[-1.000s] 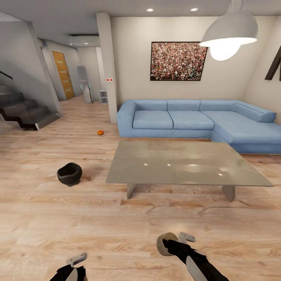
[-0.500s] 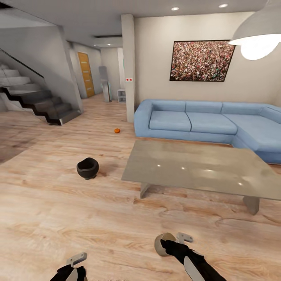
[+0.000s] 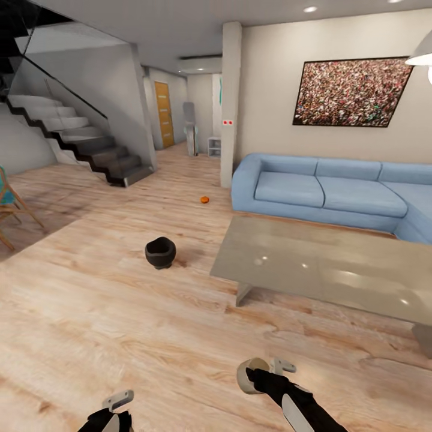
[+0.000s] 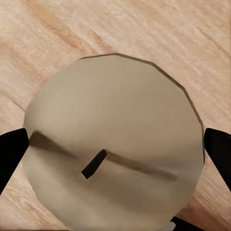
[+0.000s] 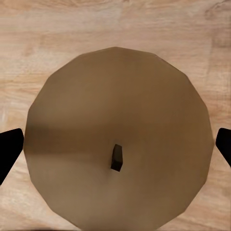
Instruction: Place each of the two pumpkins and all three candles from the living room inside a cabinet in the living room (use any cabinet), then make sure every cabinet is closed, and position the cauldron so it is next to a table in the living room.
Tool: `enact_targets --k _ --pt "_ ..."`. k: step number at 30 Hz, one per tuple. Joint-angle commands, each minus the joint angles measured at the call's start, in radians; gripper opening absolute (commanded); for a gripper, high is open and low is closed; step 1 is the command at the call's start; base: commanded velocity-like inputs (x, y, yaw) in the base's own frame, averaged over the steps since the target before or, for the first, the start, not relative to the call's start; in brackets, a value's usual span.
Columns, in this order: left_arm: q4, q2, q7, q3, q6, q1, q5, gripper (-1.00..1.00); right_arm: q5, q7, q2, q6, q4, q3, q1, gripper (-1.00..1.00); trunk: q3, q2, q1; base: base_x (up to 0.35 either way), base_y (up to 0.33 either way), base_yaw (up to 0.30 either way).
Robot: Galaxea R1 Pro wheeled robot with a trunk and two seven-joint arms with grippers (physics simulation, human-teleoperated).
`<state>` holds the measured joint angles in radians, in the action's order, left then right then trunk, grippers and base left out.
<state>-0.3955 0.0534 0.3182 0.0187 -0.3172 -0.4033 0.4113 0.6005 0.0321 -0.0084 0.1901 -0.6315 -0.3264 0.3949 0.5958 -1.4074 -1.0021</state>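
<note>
One orange pumpkin (image 3: 204,200) lies on the floor near the sofa's left end. The black cauldron (image 3: 160,252) stands on the floor a short way left of the grey table (image 3: 336,270), apart from it. My right gripper (image 3: 264,369) is low in the head view, shut on a whitish candle (image 3: 248,376). The right wrist view looks down on that candle's top and wick (image 5: 116,158), with dark fingers (image 5: 9,149) on either side. My left gripper (image 3: 117,401) sits at the bottom edge, shut on another candle (image 4: 113,144). The cabinet is out of view.
A blue corner sofa (image 3: 336,195) stands behind the table. A pillar (image 3: 230,102) rises by the sofa's left end. Dark stairs (image 3: 90,147) climb at the left, and a wooden chair (image 3: 9,210) sits at the left edge. Open wooden floor lies ahead.
The whole head view has turned to the left, so the table, sofa, cauldron and pumpkin sit further right in the picture. A chair has come into view. Both arms hold as before.
</note>
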Motion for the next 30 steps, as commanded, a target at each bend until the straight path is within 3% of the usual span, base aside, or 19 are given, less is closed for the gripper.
enact_targets --k 1,30 --pt "-0.002 0.000 0.005 0.002 -0.005 0.000 0.006 -1.00 0.005 0.003 -0.001 0.003 -0.002 -0.003 0.000 -1.00 0.001 -0.001 0.000 0.000 0.000 0.290" --pt "-0.002 0.001 0.005 0.002 -0.004 0.000 0.004 -1.00 0.006 0.003 0.004 0.002 -0.002 -0.003 0.000 -1.00 0.001 -0.001 0.000 0.000 0.000 0.290"
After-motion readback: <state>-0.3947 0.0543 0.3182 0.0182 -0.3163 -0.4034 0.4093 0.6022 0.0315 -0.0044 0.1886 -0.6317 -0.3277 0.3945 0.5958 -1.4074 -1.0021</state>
